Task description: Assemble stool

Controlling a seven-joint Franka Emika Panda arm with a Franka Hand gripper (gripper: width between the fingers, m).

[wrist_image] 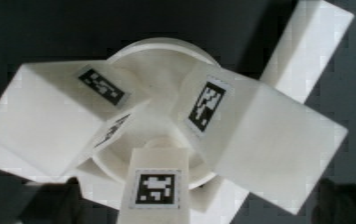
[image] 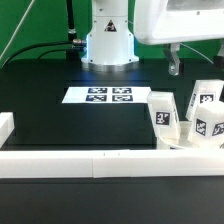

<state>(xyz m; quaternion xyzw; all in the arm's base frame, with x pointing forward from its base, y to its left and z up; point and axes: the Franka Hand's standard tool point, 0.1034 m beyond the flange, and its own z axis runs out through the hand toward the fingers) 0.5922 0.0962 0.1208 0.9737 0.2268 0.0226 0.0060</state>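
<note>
From here I see the black table carrying the marker board flat near its middle. White border rails line the near edge. The stool's seat and legs are bunched in the corner at the exterior view's right.

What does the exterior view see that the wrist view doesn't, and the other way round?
Only the exterior view shows the robot's base and the marker board on the dark table. Only the wrist view shows, from close up, that the seat is round, with the three legs right by it. Both views show the seat, the legs and their black-and-white tags.
</note>
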